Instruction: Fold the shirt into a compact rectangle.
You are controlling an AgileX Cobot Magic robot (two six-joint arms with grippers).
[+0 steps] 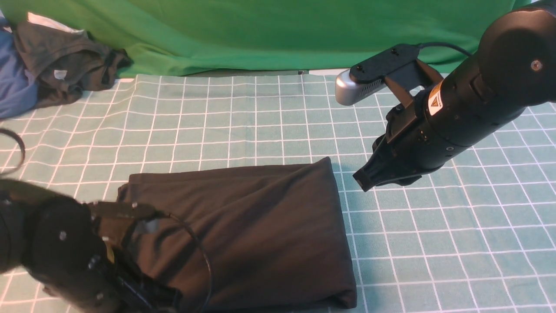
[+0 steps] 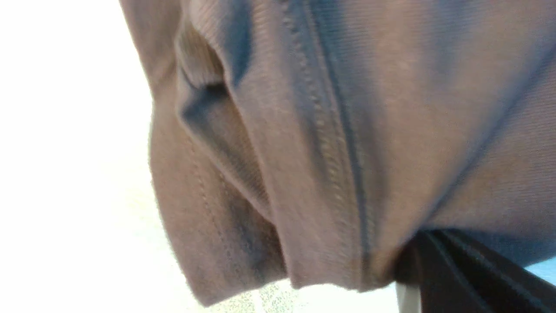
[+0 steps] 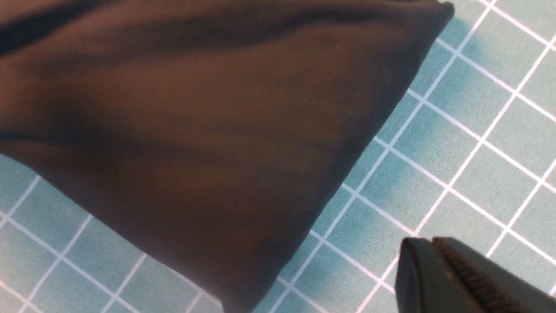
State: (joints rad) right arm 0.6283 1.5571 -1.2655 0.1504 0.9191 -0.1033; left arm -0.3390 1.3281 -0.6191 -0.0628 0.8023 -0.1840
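Note:
The black shirt (image 1: 260,226) lies folded into a rough rectangle on the table, nearer the front. My left arm (image 1: 65,252) reaches over its near left corner, and its fingertips are hidden there. In the left wrist view the hemmed cloth of the shirt (image 2: 325,130) bunches down into the left gripper (image 2: 412,261), which is shut on it. My right gripper (image 1: 360,180) hovers just right of the shirt's far right corner, shut and holding nothing. In the right wrist view the right gripper (image 3: 428,244) is over bare grid, apart from the shirt's edge (image 3: 195,130).
A teal cover with a white grid (image 1: 456,243) lies over the table. A crumpled dark grey garment (image 1: 69,65) and a blue cloth (image 1: 13,82) sit at the far left. A bright green cloth (image 1: 260,30) hangs along the back.

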